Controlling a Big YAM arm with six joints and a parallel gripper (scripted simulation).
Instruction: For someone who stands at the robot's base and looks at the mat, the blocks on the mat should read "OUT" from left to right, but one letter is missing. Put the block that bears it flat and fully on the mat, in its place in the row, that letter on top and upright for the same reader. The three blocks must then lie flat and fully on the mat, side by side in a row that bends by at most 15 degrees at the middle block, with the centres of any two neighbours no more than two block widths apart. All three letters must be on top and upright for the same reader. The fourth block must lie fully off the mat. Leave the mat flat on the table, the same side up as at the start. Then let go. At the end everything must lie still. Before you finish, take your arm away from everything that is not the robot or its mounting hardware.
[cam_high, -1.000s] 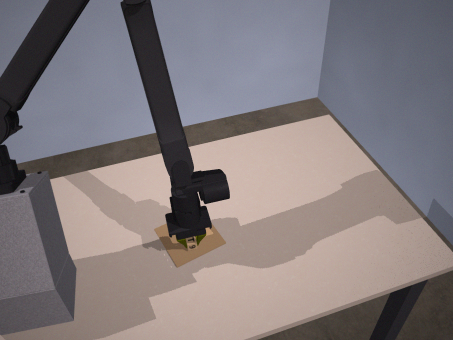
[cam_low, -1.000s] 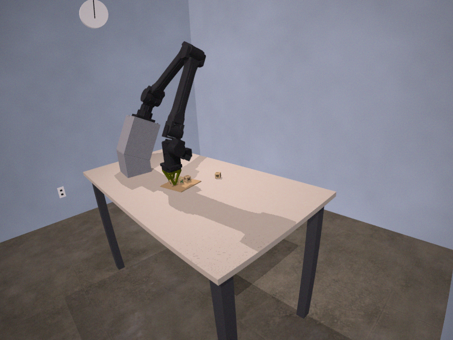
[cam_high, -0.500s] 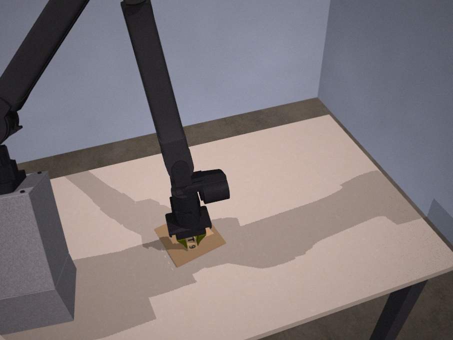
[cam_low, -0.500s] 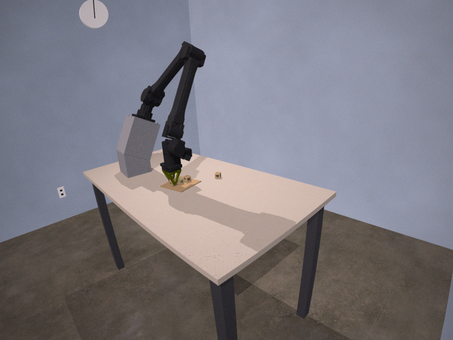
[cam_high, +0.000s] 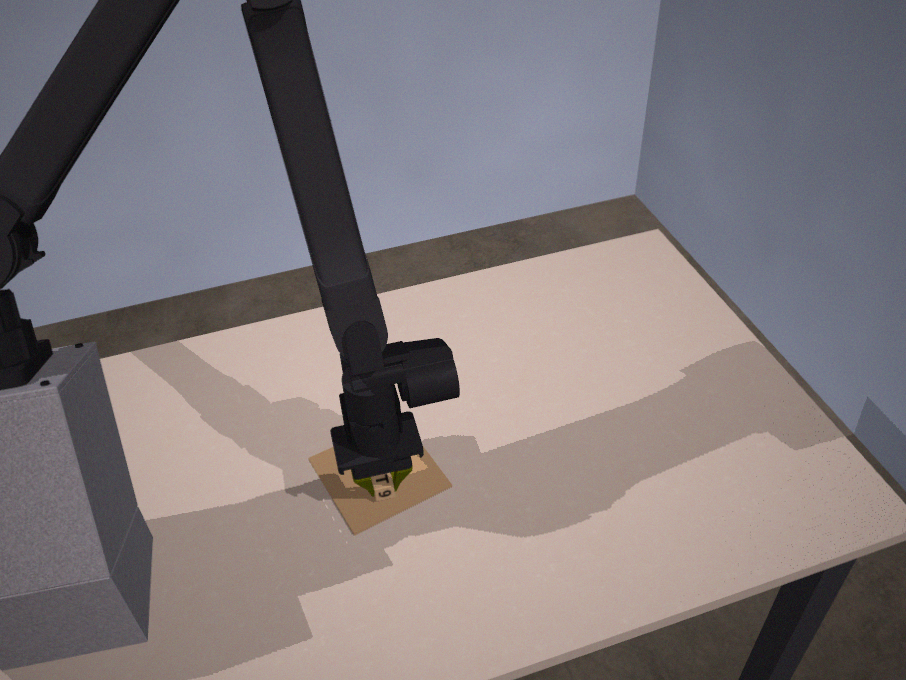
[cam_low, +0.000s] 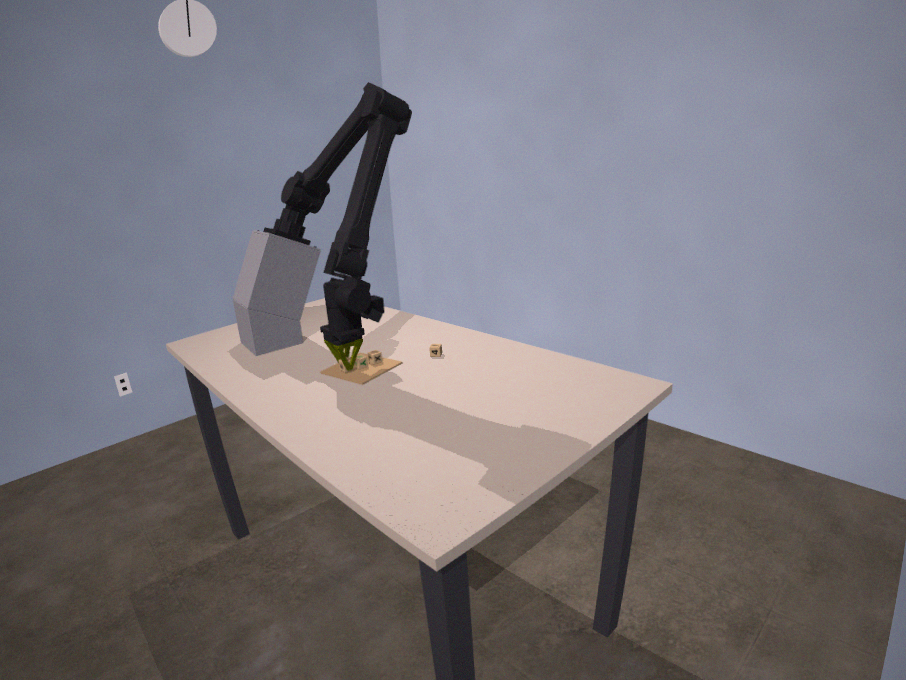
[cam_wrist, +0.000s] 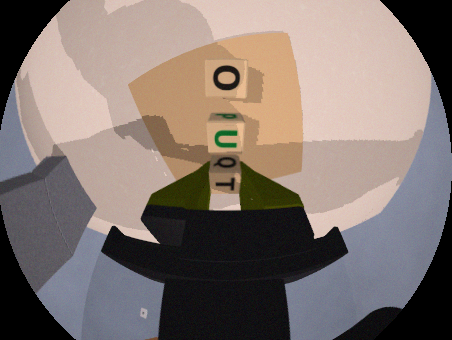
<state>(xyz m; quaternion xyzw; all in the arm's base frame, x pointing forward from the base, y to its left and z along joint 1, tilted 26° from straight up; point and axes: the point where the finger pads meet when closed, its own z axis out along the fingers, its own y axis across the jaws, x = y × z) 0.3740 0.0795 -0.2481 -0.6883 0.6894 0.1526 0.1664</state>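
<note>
Black YAM arm (cam_high: 311, 146) (cam_low: 371, 168) (cam_wrist: 225, 305) is reaching down over the tan mat (cam_high: 356, 518) (cam_low: 376, 371) (cam_wrist: 277, 115), grip at the mat's near-centre in top cam. Gripper (cam_high: 382, 488) (cam_low: 349, 365) (cam_wrist: 225, 166), green fingers: partly open, approx a quarter, closed onto T blk (cam_high: 382, 480) (cam_low: 341, 367) (cam_wrist: 225, 183), one finger per side. T blk's at mat level AFAICT, T face up; can't confirm full contact w/ mat, fingers hide the lower part.

Row per wrist cam: O blk (cam_low: 375, 357) (cam_wrist: 222, 78), then U blk (cam_low: 362, 362) (cam_wrist: 225, 139), then T blk, approx one straight line. Seen from base side, L to R = O, U, T, so T is in its slot at the R end. T's bar is on the side away from base, i.e. upright for that reader. O + U both on mat, letters up; U is green, O + T black. Small gap O-U; U-T close, can't tell if touching. Top cam: O + U hidden behind the arm.

4th blk (cam_low: 435, 351) sits on the table (cam_high: 585, 329) (cam_low: 475, 409) (cam_wrist: 350, 75), fully off mat, well apart from the row; its top letter's too small to read. Mat's flat on table. Grey pedestal (cam_high: 43, 475) (cam_low: 278, 292) (cam_wrist: 50, 210) at the base end.

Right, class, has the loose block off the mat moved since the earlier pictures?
No. In the exterior view, the loose block shows no shift either way: it stands in the same spot well in from the far edge of the table.
</note>
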